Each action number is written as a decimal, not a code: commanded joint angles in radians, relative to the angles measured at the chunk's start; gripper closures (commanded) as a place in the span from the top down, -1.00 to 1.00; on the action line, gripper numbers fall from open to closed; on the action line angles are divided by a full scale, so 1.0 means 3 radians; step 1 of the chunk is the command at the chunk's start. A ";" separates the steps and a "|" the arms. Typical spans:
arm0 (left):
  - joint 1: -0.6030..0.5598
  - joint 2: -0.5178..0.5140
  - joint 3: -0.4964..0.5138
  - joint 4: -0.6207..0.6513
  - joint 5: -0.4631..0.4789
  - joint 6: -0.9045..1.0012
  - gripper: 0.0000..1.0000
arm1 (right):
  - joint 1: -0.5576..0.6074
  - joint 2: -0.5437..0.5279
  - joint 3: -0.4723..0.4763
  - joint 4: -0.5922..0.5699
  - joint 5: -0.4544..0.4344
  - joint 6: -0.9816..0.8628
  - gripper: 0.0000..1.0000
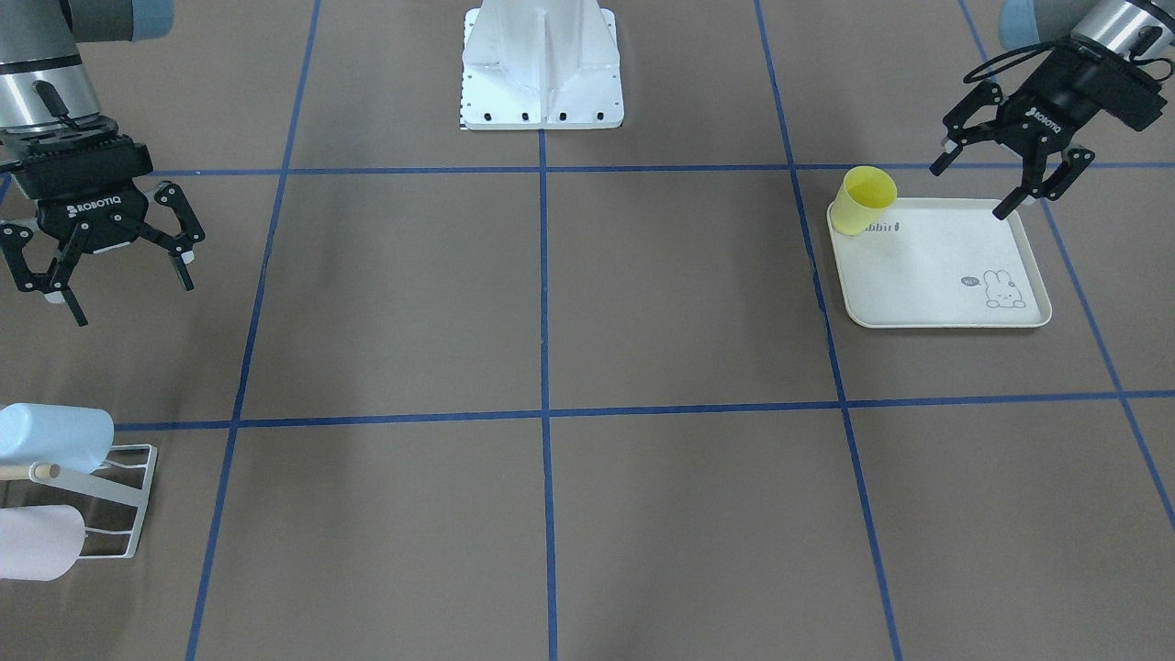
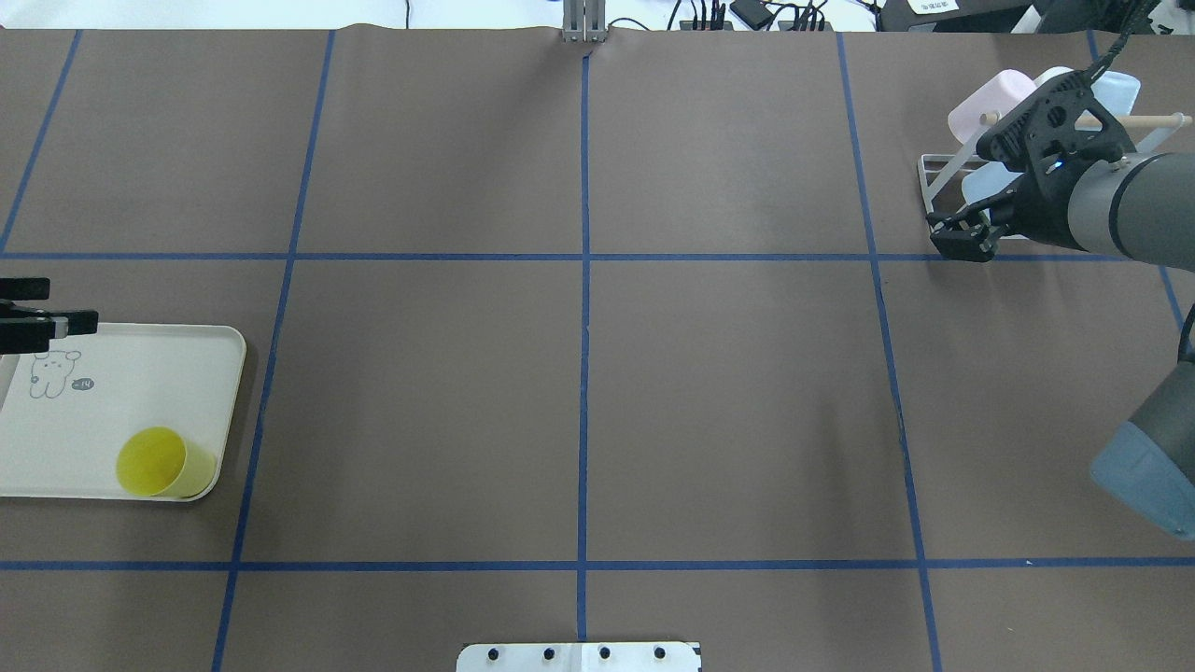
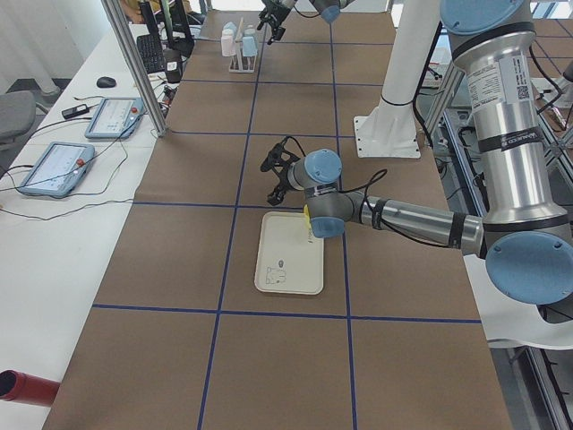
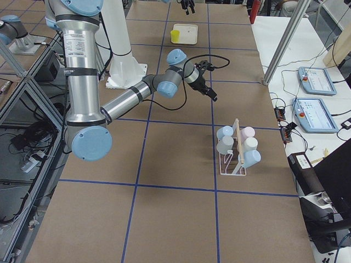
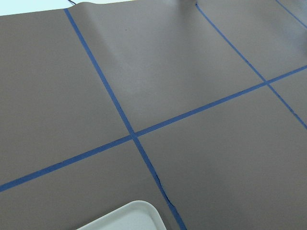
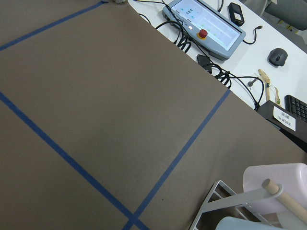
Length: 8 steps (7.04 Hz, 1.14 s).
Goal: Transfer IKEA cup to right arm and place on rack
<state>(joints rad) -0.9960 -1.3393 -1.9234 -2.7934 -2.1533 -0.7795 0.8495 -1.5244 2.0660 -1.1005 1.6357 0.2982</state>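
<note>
The yellow IKEA cup [image 1: 863,200] stands upright in a corner of the cream rabbit-print tray [image 1: 945,275]; it also shows in the overhead view [image 2: 163,464]. My left gripper [image 1: 969,191] is open and empty, hovering over the tray's edge near the cup, apart from it. In the overhead view the left gripper [image 2: 42,322] is cut by the left edge. The white wire rack [image 1: 119,500] with a wooden rod holds pale blue and pink cups. My right gripper [image 1: 124,294] is open and empty, in the air near the rack [image 2: 943,177].
The robot's white base plate [image 1: 542,64] stands at the middle of the table's edge. The brown table cover carries a blue tape grid [image 1: 543,413]. Tablets and cables [image 4: 315,98] lie on the white bench beyond the table's far side. The left wrist view shows only a tray corner [image 5: 129,218].
</note>
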 commanded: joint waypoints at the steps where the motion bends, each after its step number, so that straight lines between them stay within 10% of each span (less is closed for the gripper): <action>1: 0.0058 -0.0077 0.0040 0.0005 -0.0196 0.0026 1.00 | -0.0024 0.0004 -0.0019 0.0058 0.0024 0.0003 1.00; 8: 0.1192 0.0553 0.0030 0.0317 0.1051 -0.0096 1.00 | -0.0035 -0.0001 -0.0050 0.0069 0.0147 -0.0002 1.00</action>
<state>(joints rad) -0.6803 -1.1759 -1.9143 -2.7203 -1.8732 -0.7876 0.8394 -1.5247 2.0531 -1.0799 1.6795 0.2978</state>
